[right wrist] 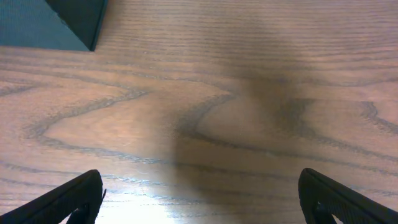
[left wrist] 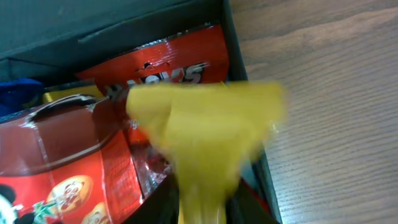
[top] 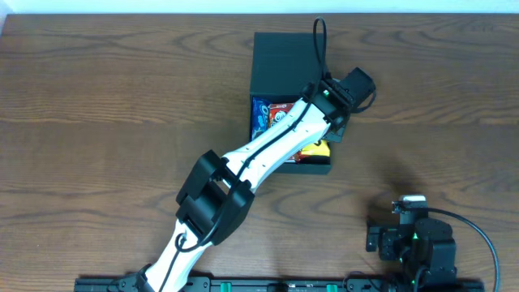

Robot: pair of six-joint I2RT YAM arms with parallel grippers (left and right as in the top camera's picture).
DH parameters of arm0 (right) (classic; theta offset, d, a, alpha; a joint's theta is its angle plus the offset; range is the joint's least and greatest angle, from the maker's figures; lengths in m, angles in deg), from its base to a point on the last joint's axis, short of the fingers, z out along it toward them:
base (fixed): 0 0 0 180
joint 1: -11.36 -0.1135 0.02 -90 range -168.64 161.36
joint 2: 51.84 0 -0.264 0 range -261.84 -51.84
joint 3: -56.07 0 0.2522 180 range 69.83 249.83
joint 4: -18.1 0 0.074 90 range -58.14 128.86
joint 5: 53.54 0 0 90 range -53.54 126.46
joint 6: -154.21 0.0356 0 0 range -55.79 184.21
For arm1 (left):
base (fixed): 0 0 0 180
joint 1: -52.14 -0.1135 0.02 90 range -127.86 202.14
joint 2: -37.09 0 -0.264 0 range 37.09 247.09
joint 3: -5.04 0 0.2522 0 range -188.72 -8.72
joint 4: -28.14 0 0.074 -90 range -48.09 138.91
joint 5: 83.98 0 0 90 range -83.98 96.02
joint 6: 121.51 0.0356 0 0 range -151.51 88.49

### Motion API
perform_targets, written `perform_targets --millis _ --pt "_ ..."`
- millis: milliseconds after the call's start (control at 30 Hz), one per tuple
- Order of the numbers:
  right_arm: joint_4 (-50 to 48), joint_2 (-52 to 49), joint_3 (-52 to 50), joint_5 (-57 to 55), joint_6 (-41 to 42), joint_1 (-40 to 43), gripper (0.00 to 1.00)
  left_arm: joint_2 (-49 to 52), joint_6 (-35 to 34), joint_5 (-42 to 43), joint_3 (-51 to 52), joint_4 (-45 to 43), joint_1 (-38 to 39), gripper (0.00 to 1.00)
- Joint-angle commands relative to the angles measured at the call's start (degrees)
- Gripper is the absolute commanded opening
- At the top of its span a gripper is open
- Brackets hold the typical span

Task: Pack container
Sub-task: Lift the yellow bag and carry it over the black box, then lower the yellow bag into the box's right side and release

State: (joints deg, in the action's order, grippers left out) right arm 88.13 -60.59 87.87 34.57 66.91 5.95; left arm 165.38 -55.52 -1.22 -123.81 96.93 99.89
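The container (top: 284,57) is a dark teal-black box with its flap lid folded back, standing at the table's middle back. In it lie a blue packet (top: 261,115), red snack packets (left wrist: 168,59) and a red box with panda pictures (left wrist: 62,168). My left gripper (top: 324,130) hangs over the container's right side, shut on a blurred yellow packet (left wrist: 205,130) that fans out above the red packets, close to the right wall (left wrist: 235,37). My right gripper (right wrist: 199,199) stands wide open over bare wood at the front right, with nothing between its fingers.
The left arm (top: 243,166) stretches diagonally from the front edge across the container's opening. The right arm (top: 413,239) sits at the front right corner. One corner of the container (right wrist: 56,22) shows at the top left of the right wrist view.
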Motion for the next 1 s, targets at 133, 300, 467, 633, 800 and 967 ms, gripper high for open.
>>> perform_targets --millis 133,300,467,633,800,967 --pt "0.22 0.35 -0.15 0.02 -0.66 0.52 0.99 1.03 -1.92 -2.64 -1.55 -1.07 -0.26 0.32" --pt "0.22 0.35 -0.15 0.02 -0.66 0.5 0.99 -0.04 -1.92 -5.27 -2.21 -1.46 -0.24 0.4" --pt "0.22 0.35 -0.15 0.0 -0.66 0.52 0.99 -3.78 -1.9 -9.57 -2.21 -1.77 -0.26 0.59" --pt "0.22 0.35 -0.15 0.02 -0.66 0.5 0.99 -8.79 -1.7 -14.45 -2.19 -1.01 -0.26 0.8" --pt "0.22 0.35 -0.15 0.02 -0.66 0.52 0.99 -11.47 -1.7 -22.23 -2.19 1.66 0.15 0.96" --pt "0.22 0.35 -0.15 0.0 -0.66 0.52 0.99 -11.82 -1.03 -22.88 -2.12 4.2 1.31 0.95"
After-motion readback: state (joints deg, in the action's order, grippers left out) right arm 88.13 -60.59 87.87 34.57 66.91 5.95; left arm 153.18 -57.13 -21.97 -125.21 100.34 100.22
